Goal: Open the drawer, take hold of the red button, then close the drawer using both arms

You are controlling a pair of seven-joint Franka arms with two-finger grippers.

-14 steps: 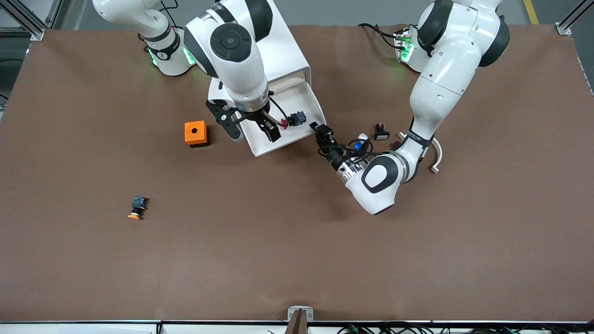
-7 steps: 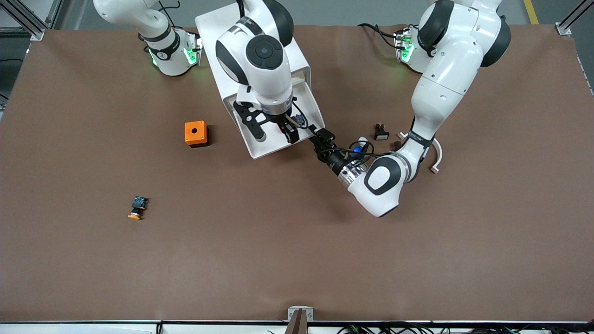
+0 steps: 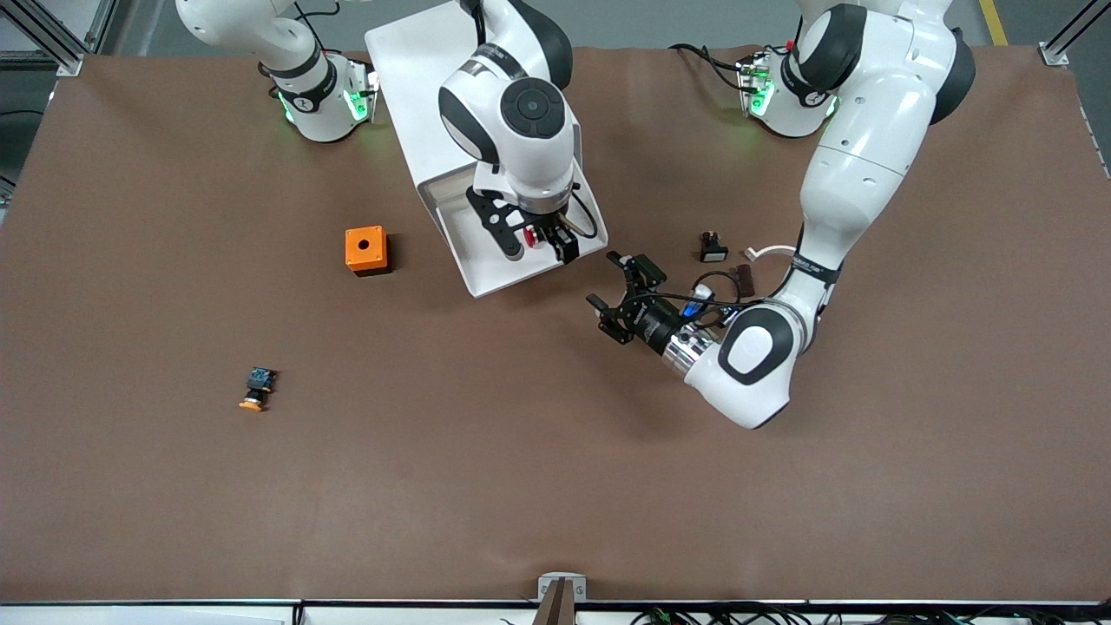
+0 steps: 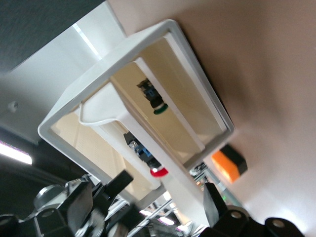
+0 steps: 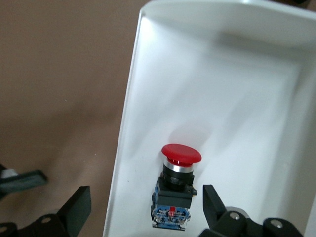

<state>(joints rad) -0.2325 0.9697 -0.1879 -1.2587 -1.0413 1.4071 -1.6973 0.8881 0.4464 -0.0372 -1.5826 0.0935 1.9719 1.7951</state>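
The drawer (image 3: 486, 279) stands pulled out of the white cabinet (image 3: 417, 61), its white tray (image 5: 207, 74) showing. In it lies the button (image 5: 178, 183), red cap, black body, blue rear; its red cap also shows from above (image 3: 531, 236). My right gripper (image 3: 540, 246) hangs open just above it, one finger (image 5: 213, 202) beside the button, the other (image 5: 78, 207) out past the tray wall. My left gripper (image 3: 620, 299) is open, well above the table, off the drawer front and facing it (image 4: 165, 197). The left wrist view shows the red cap (image 4: 158, 172).
An orange cube (image 3: 365, 250) sits beside the drawer toward the right arm's end. An orange-capped button (image 3: 256, 389) lies nearer the front camera. Small black and white parts (image 3: 713, 247) lie by the left arm. A green-capped button (image 4: 154, 101) sits in a lower drawer.
My left gripper has opened, let go of the drawer front and drawn back from it. My right gripper has shifted along the drawer until it is over the button.
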